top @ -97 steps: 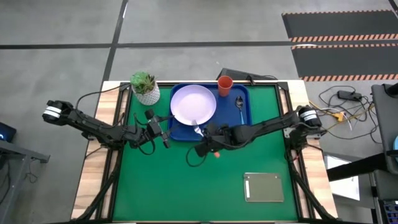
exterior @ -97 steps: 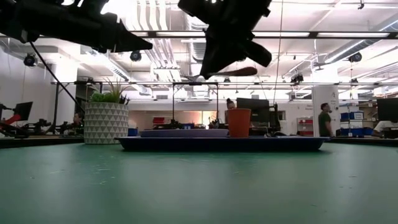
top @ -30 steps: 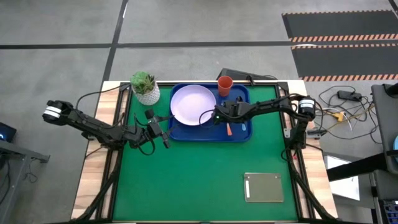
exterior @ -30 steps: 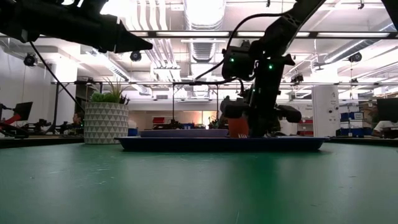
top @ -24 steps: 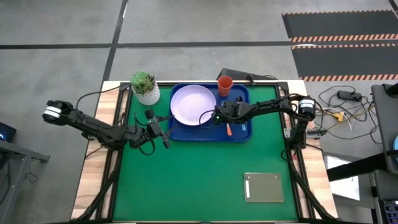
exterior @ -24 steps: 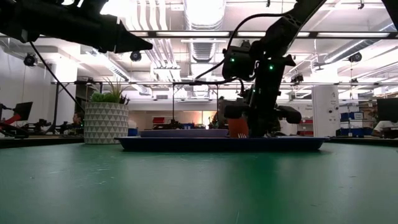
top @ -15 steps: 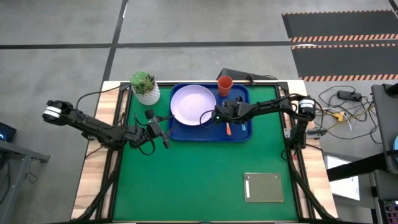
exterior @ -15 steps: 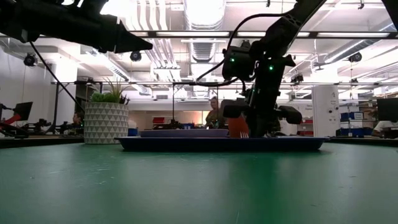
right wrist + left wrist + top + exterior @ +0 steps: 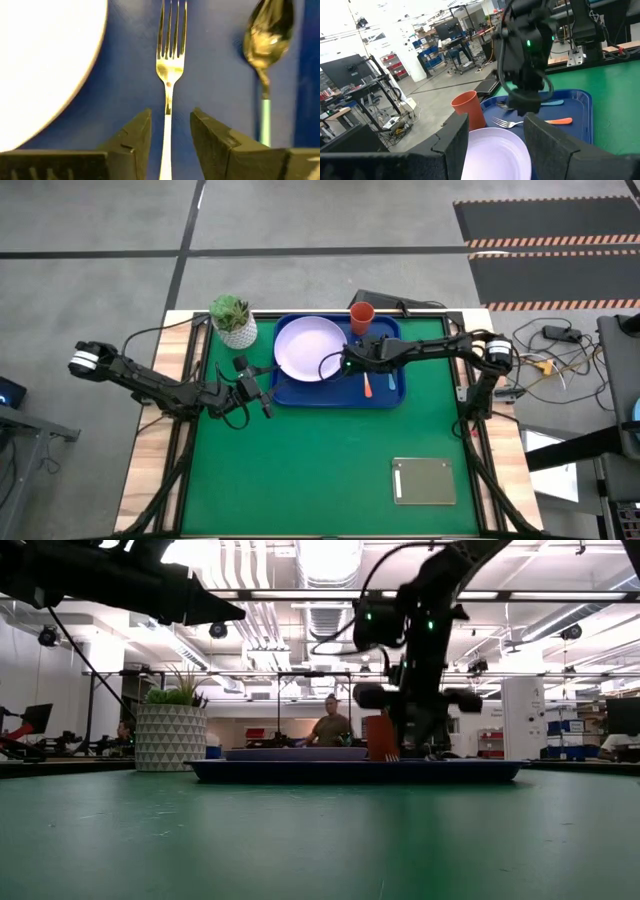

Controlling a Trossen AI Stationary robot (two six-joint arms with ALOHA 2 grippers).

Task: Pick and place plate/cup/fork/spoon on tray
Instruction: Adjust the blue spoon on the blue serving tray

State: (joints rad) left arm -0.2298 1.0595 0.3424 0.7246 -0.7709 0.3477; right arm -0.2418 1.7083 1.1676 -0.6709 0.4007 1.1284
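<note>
From above, the right gripper has lifted slightly off the slim orange-handled fork, which now lies freed on the large blue rectangular tray between the round pale lavender plate and the slim blue-handled spoon; the small orange-red tumbler stands at the tray's far edge. The left gripper waits over the green table mat, just beside the tray.

At table height, the right arm hides part of the tumbler; a person sits in the workshop behind.

The left wrist view shows its fingers partly open.

The right wrist view shows parted fingers straddling the fork's neck without touching; the handle is cut off.
</note>
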